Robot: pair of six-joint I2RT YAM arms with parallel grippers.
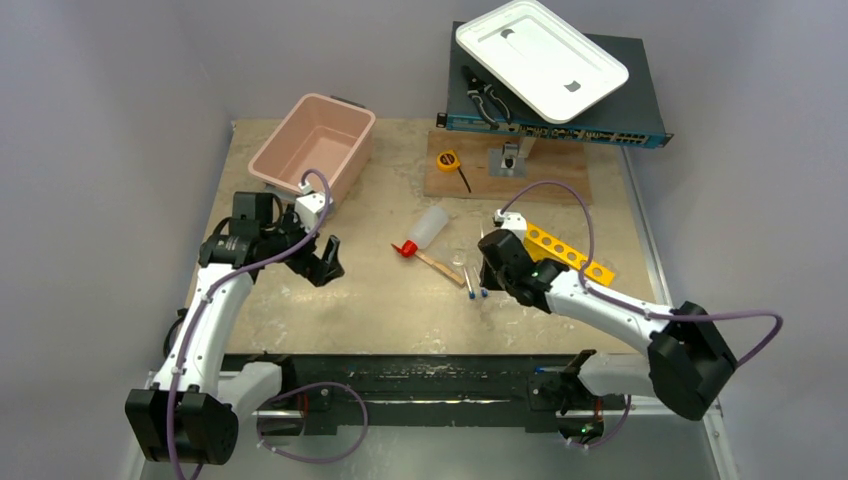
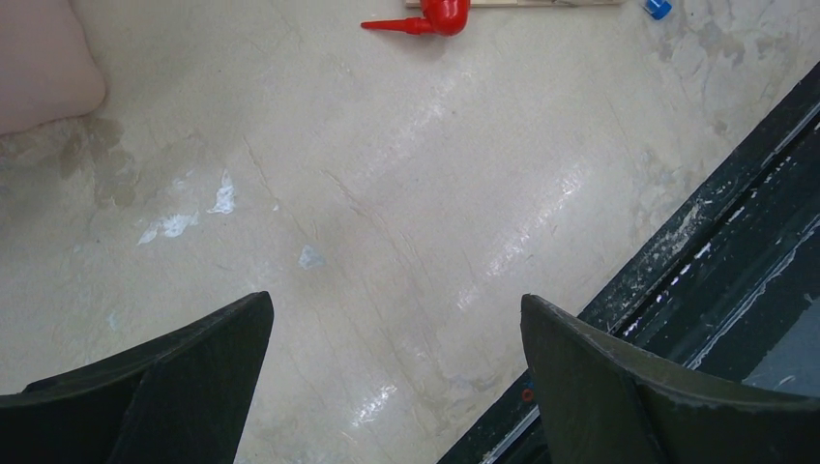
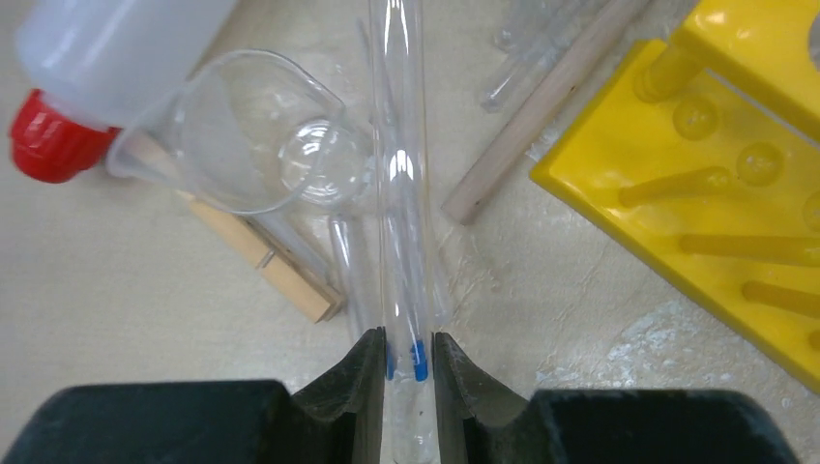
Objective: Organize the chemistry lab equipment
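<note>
Right claw (image 3: 408, 340) is narrowed onto one clear tube (image 3: 404, 193), pads touching both its sides near the blue tip. Tube's long axis runs straight fwd from the claw; yellow rack (image 3: 735, 251) just to the rt. Left claw (image 2: 396, 314) is wide open, empty (well apart from the tubes).

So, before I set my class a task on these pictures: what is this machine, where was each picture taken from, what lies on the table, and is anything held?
Two robot arms stand at the near edge of a table. One picture looks down from above; the others come from a camera on each wrist. On the table lie a squeeze bottle, wooden sticks, a yellow rack and a pink tub. The left gripper is open and empty; the right gripper pinches a clear tube.
</note>
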